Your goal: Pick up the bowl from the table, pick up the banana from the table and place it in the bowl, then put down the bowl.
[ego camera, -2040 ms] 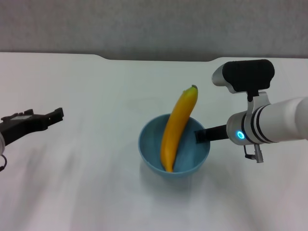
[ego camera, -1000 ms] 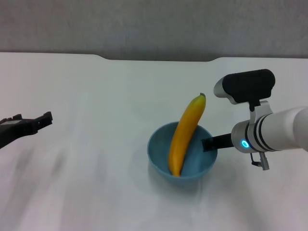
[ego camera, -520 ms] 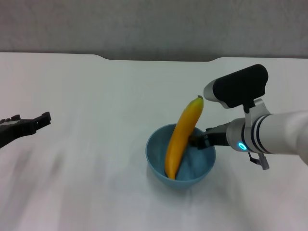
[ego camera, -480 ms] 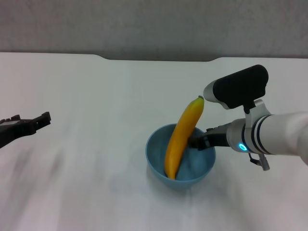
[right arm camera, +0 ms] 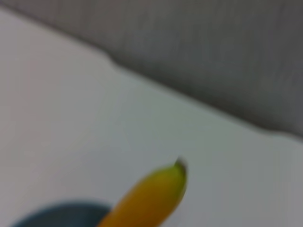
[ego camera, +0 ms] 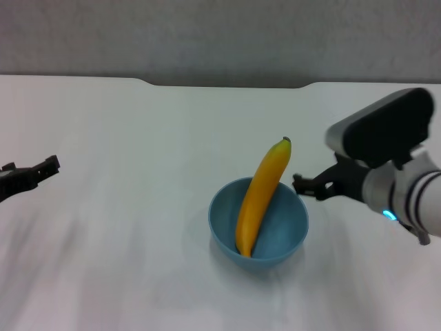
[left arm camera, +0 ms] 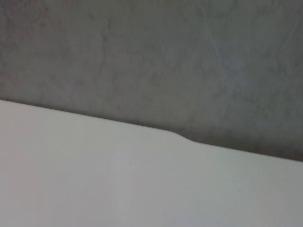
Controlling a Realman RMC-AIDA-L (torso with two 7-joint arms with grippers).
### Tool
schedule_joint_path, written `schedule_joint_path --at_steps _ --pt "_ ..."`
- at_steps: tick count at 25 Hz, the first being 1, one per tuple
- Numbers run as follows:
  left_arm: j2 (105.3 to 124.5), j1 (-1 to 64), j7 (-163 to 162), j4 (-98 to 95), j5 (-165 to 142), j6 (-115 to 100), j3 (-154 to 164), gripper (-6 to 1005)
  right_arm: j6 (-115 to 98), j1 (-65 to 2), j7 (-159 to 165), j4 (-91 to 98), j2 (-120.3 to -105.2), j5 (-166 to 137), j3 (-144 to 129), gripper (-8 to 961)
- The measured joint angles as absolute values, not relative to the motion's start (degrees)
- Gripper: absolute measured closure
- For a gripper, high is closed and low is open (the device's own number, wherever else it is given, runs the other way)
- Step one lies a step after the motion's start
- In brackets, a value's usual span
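The light-blue bowl (ego camera: 284, 222) stands on the white table (ego camera: 138, 138) right of centre. The yellow banana (ego camera: 262, 193) leans upright inside it, with its dark stem tip over the far rim. My right gripper (ego camera: 307, 187) is open and empty, just off the bowl's right rim and apart from it. My left gripper (ego camera: 43, 168) is open and empty above the far left of the table. The right wrist view shows the banana's tip (right arm camera: 158, 191) and a bit of the bowl rim (right arm camera: 66, 212). The left wrist view shows only table (left arm camera: 118, 179) and wall.
The table's far edge has a shallow notch (ego camera: 227, 85) with a grey wall (ego camera: 220, 34) behind it. Bare white tabletop lies between the bowl and the left gripper.
The right gripper has let go of the bowl's rim and drawn back up and to the right. The bowl with the banana now rests on the table. The left gripper has moved further left.
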State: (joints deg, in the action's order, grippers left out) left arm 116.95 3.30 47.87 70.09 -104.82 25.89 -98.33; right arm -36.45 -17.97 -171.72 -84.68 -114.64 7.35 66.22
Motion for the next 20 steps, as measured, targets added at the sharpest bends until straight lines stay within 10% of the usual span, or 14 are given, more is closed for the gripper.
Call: schedule_joint_path --at_steps 8,20 --pt "117.29 1.3 73.1 67.2 -83.2 24.5 -98.2 96 -3.9 -6.8 -170.8 -79.2 -114.62 7.0 67.8 47" --pt "117.69 9.0 154.6 21.5 -10.1 65.2 -97.8 96 41.3 -11.8 -163.0 -44.1 -114.92 6.5 66.9 46"
